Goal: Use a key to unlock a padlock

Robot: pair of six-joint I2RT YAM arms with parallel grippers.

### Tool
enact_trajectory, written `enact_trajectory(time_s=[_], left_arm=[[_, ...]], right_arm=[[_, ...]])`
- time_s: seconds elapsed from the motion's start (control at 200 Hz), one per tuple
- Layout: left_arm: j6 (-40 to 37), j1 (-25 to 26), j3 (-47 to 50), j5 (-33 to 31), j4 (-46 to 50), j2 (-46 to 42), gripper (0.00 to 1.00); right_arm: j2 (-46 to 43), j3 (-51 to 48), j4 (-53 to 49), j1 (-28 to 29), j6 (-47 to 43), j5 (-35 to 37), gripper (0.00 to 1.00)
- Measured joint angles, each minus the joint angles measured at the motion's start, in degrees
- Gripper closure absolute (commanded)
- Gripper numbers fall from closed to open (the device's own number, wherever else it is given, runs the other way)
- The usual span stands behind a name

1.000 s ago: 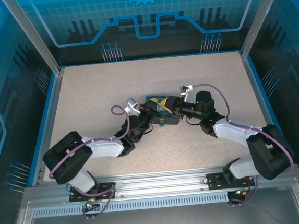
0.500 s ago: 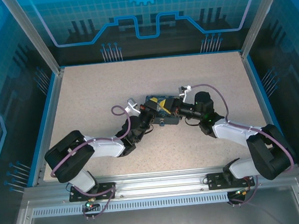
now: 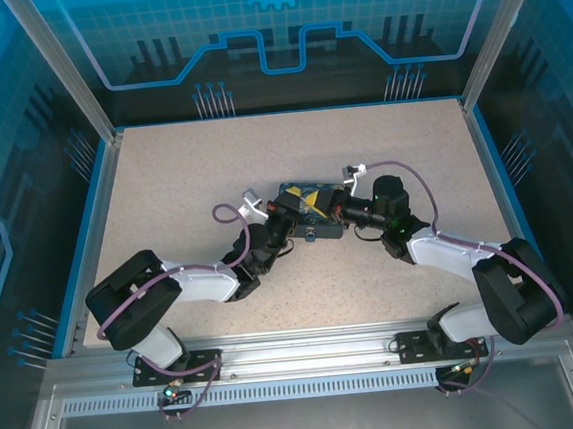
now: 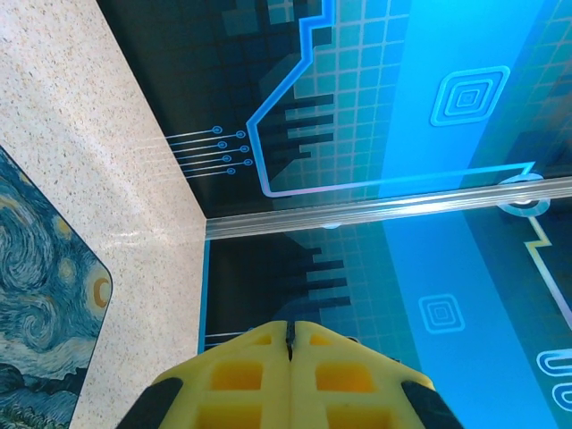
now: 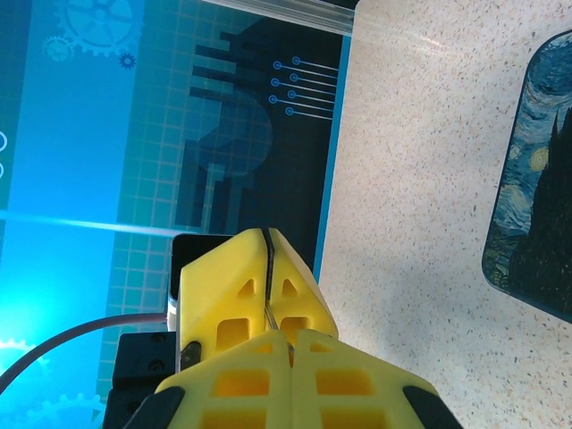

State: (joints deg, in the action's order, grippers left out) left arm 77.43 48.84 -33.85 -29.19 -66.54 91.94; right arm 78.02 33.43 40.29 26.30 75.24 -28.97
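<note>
Speckled surface (image 3: 164,185) carries the printed box (image 3: 300,195); left end effector (image 4: 290,326) and right end effector (image 5: 290,338), both pressed together, nearly touch and could collide.

Your left gripper (image 4: 290,332) and right gripper (image 5: 291,343) are yellow. The box (image 4: 40,295) wears a swirling blue-and-gold night-sky print. The counter (image 3: 183,183) is speckled beige.

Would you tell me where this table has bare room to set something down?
Bare: the far stretch of table between the printed box and the back wall; the strips from the left arm and right arm out to the side rails; the near patch between the arms. Crowded: the centre, where left gripper and right gripper meet at the box.
</note>
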Motion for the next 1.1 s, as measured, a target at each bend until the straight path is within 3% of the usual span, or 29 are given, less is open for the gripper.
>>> enact_trajectory(time_s=[0.395, 0.505, 0.585, 0.775, 0.87, 1.101], left_arm=[[0.0, 1.51, 1.22, -2.08, -1.97, 0.11, 1.0], [-0.28, 1.55, 1.31, -2.03, -2.05, 0.17, 0.64], [-1.25, 1.57, 2.1, -1.49, -1.99, 0.07, 0.49], [-2.58, -0.09, 5.86, 1.22, 5.16, -6.99, 0.34], [-4.7, -2.91, 5.95, 6.05, 12.92, -13.53, 0.3], [-22.14, -6.43, 1.16, 20.28, 39.23, -23.39, 0.23]], right_arm=[[-0.33, 0.0, -0.63, -0.48, 0.44, 0.02, 1.0], [-0.46, 0.0, -0.9, -0.5, 0.42, 0.07, 1.0], [-1.18, -0.13, -1.38, -0.98, 0.17, 0.04, 1.0], [-4.37, -2.64, -3.23, -3.89, -0.87, -0.28, 1.0], [-4.72, -3.48, -4.79, -5.86, -1.81, -1.09, 1.0], [-4.61, -3.61, -8.61, -10.88, -4.85, -3.45, 1.0]])
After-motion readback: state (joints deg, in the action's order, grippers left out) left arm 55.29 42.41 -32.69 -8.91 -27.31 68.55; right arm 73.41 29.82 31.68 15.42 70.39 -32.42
